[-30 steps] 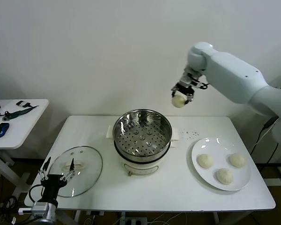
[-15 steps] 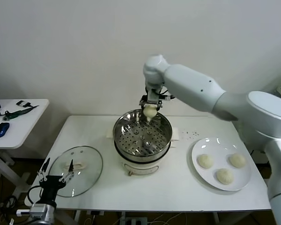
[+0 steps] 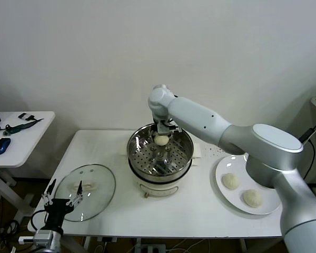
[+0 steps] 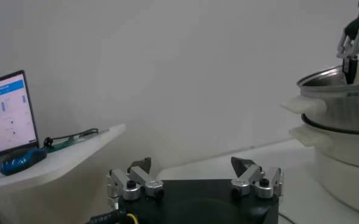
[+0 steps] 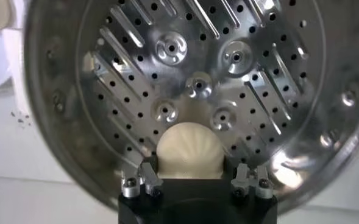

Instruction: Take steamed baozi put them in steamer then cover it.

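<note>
The right gripper (image 3: 161, 133) reaches over the far rim of the steamer (image 3: 159, 150), which stands in the middle of the white table (image 3: 200, 205). Its fingers (image 5: 147, 172) are closed around a bun (image 3: 161, 140), gripping it on both sides, and hold it just above the perforated steel floor at the far side of the basket. From the right wrist the bun (image 5: 190, 152) shows pleats on top, with the steamer floor (image 5: 191, 73) beneath it.

Three more buns (image 3: 230, 181) lie on the white plate (image 3: 224, 197) to the right of the steamer. The glass lid (image 3: 87, 191) lies flat on the near left of the table.

The left gripper (image 3: 62, 199) is parked low at the near left edge beside the lid, its fingers (image 4: 128, 182) spread apart and holding nothing.
</note>
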